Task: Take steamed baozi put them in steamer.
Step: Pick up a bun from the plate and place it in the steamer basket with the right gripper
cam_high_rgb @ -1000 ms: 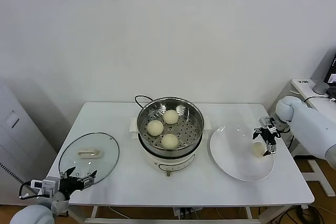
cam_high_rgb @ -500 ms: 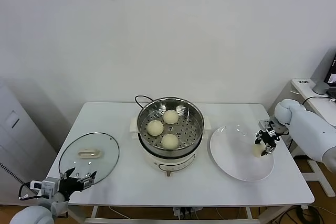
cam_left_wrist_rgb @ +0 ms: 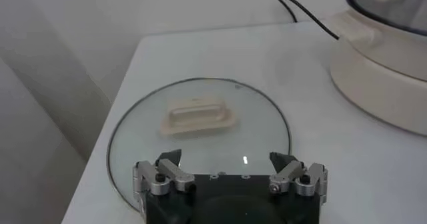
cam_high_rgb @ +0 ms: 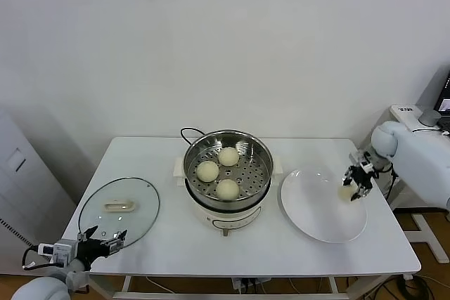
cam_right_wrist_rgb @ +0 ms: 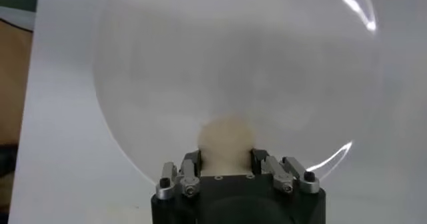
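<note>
while the left gripper (cam_high_rgb: 104, 238) waits at the table's (cam_high_rgb: 169, 244) front left corner, fingers spread wide and holding nothing, just short of the glass lid (cam_high_rgb: 119, 209), the right gripper (cam_high_rgb: 355, 184) is clamped on one steamed baozi (cam_high_rgb: 346, 192) over the right part of the white plate (cam_high_rgb: 316, 216). three more baozi (cam_high_rgb: 227, 188) sit inside the steamer (cam_high_rgb: 228, 147) at the table's middle.

White table (cam_high_rgb: 176, 251) with the steamer (cam_high_rgb: 228, 166) sitting pretty much dead center on its white cooker base. Glass lid (cam_high_rgb: 119, 209) lies flat to the steamer's left, white plate (cam_high_rgb: 309, 219) just to its right. Black cord (cam_high_rgb: 188, 132) loops behind the steamer.
</note>
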`<action>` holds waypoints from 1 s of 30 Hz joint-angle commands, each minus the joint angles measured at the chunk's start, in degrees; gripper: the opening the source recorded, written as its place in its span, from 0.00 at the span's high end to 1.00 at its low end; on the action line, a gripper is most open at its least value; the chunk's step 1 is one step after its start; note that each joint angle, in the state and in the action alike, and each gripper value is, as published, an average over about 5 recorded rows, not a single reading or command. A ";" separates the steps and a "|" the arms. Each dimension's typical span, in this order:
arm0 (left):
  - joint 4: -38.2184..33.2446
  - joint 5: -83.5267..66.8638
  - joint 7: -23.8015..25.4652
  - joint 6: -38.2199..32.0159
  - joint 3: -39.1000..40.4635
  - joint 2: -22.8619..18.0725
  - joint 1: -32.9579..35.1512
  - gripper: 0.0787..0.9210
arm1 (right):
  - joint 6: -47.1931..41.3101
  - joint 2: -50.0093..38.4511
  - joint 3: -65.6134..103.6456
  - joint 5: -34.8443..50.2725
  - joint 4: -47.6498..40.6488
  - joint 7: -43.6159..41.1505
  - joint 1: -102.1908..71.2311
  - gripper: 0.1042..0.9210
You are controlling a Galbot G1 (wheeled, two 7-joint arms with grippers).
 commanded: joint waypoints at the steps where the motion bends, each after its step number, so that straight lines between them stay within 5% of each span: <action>1: -0.35 0.16 -0.02 0.06 -0.06 -0.11 0.30 0.12 | -11.13 -3.15 -26.16 28.20 12.09 -0.39 24.70 0.56; 18: -1.04 1.06 0.00 0.32 0.38 -0.61 0.26 0.12 | -26.50 8.45 -37.68 50.75 20.44 6.15 37.30 0.56; 30: -0.86 0.99 0.01 0.34 0.68 -0.61 -0.36 0.12 | -31.20 15.52 -37.76 54.74 21.45 11.69 35.16 0.55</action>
